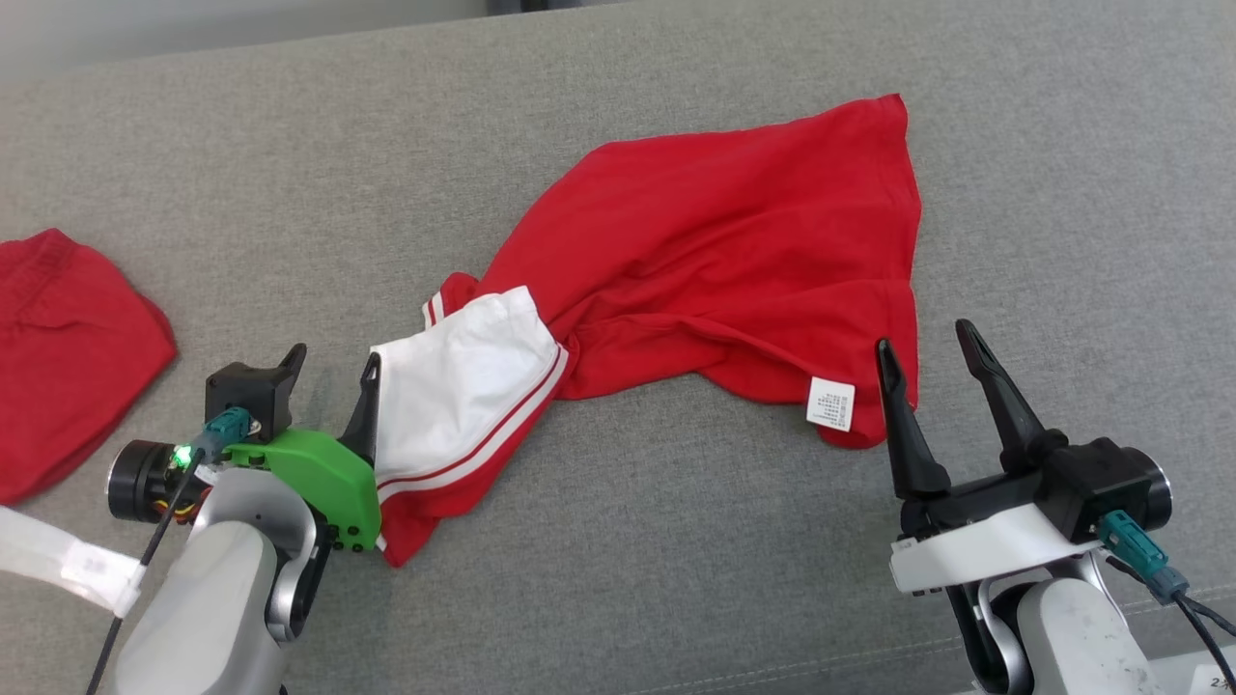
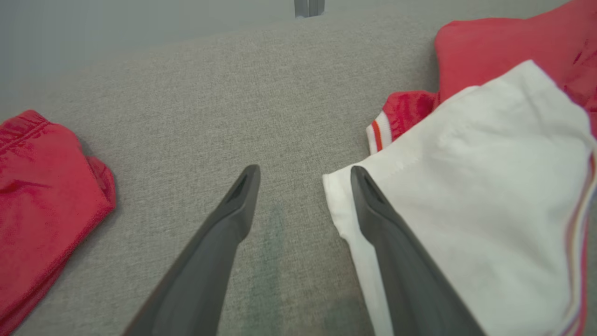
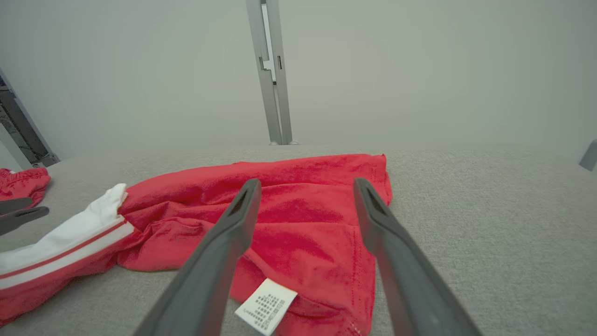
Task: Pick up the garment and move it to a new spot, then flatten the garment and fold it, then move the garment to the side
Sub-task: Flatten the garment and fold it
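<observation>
1. The desk [image 1: 676,579] carried a grey woven cover. The red garment [image 1: 715,241] lay across its middle, unfolded and bunched, running from the far right down to the near left.
2. The near-left end of the garment was a white panel [image 1: 459,376] edged with thin red stripes. A red-and-white striped cuff [image 1: 439,307] showed just beyond it.
3. A white care label [image 1: 831,403] lay face up on the near-right hem, its print too small to read.
4. The left hand [image 1: 334,355] sat at the near left, released, with fingers spread and nothing between them.
   - From the head, its right finger [image 1: 365,405] stood just beside the left edge of the white panel.
   - In the left wrist view the left hand [image 2: 304,169] showed bare grey cover between its fingers. The right finger overlapped the corner of the white panel [image 2: 466,196] (touching or just above, I could not tell).
5. The right hand [image 1: 922,335] sat at the near right, also released, with fingers wide and holding nothing. Its tips were at the garment's near-right hem, just right of the label.
   - In the right wrist view the right hand [image 3: 306,182] framed red cloth, with the care label [image 3: 266,305] low between the fingers.
   - Its height over the garment [image 3: 298,219] was not clear.
6. A second red cloth [image 1: 58,357] lay at the left edge of the desk, well apart from the garment.
7. A grey upright post [image 3: 270,70] stood beyond the far edge against a pale wall.
</observation>
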Robot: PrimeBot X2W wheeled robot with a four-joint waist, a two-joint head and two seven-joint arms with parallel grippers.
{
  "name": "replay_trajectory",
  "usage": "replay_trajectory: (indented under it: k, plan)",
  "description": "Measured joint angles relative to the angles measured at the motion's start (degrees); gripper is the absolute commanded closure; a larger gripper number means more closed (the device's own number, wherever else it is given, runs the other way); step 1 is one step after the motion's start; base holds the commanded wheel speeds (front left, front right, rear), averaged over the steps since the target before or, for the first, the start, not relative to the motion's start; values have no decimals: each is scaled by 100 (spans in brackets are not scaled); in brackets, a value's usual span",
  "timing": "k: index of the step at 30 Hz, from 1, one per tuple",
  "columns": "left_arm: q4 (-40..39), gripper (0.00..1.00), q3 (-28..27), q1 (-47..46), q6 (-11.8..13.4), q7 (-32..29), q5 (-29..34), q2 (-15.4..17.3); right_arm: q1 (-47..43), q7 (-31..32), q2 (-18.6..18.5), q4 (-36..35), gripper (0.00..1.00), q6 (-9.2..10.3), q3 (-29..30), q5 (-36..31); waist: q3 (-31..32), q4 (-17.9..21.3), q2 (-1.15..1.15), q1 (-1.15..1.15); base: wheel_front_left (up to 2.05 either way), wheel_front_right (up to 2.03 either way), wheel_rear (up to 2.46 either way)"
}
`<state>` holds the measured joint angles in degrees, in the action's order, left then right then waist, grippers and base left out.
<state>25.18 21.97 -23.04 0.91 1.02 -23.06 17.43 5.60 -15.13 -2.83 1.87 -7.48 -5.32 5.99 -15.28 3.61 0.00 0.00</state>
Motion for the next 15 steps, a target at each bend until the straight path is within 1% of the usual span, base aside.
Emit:
replay_trajectory:
  k: [7,10,11,12,13,14,15]
  plan:
    - [889,0,199,-522,-270,-47,114,-30,64,0,0,1,0,0,53,2,-248,143,0,0,0,0,0]
    - [1131,0,257,-675,-290,-42,168,-27,91,0,-1,0,0,0,63,24,-314,197,0,0,0,0,0]
    - [1202,25,264,-711,-288,-19,175,-25,97,0,-1,0,0,0,59,29,-329,215,0,0,0,0,0]
    - [1251,59,287,-733,-287,9,199,-25,101,0,-1,1,0,0,56,31,-337,232,0,0,0,0,0]
    - [1291,91,308,-742,-300,11,199,-30,102,0,-1,1,0,0,55,40,-340,244,0,0,0,0,0]
    - [1324,100,333,-750,-349,13,193,-35,102,0,-1,1,0,0,57,45,-335,252,0,0,0,0,0]
    - [1344,100,376,-751,-397,13,193,-38,102,0,-1,2,0,0,57,45,-323,255,0,0,0,0,0]
